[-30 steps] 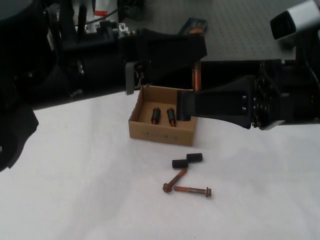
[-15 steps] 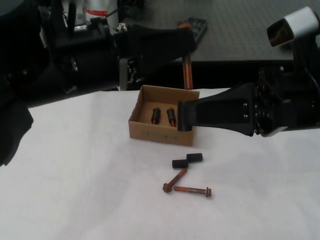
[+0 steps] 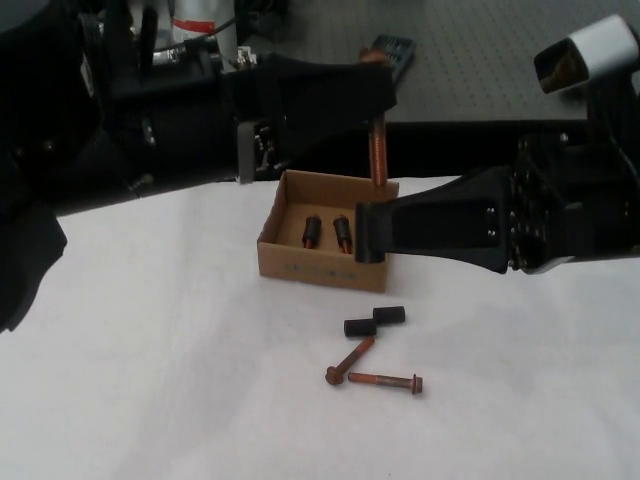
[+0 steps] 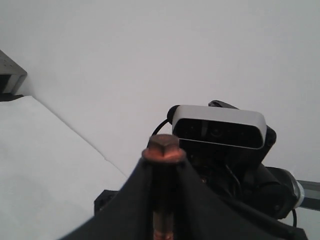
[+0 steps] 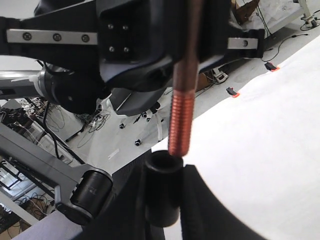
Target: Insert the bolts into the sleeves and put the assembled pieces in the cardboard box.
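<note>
left gripper (image 4: pixel 161 175) clamped on a long copper-coloured threaded metal bolt (image 4: pixel 161 149), hex head up, long axis vertical. right gripper (image 5: pixel 162 205) closed round a short black cylindrical sleeve (image 5: pixel 162 187), bore facing up. the relation that matters: in the right wrist view the bolt's threaded tip hangs right of centre over the sleeve's mouth, at or just short of the rim; it has not entered. we judge the coming move a sideways shift into line, then a straight drop along the bolt's axis. both are held over the right side of the open brown cardboard box (image 3: pixel 300 262), which holds two assembled pieces (image 3: pixel 311 232). two loose black sleeves (image 3: pixel 360 327) and two loose bolts (image 3: pixel 385 380) lie on the white sheet (image 3: pixel 150 350) in front. faint marks on the box front, too small for us to read.
</note>
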